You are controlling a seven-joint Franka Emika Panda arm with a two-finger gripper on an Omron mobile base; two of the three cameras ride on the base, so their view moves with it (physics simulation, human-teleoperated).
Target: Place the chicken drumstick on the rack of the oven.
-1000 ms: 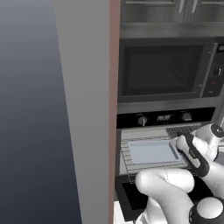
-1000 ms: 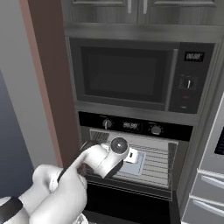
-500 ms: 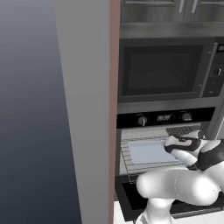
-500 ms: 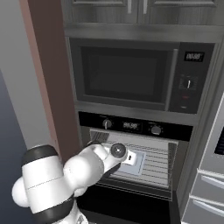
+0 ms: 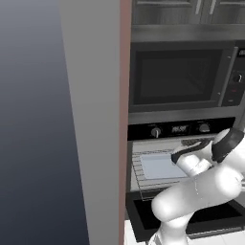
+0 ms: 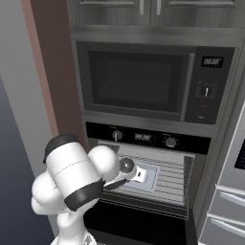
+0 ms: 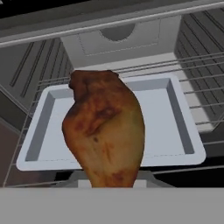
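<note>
While the white arm reaches into the open built-in oven, low centre of the right base frame, its tool is clamped tight on the glossy reddish-brown chicken drumstick. Drumstick fills centre of the hand frame, before the pale grey flat tray on the thin wire rack.

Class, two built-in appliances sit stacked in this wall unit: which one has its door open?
The lower one, the oven, below the knob strip: its door is dropped down, showing the rack and tray. The microwave above is closed.
</note>
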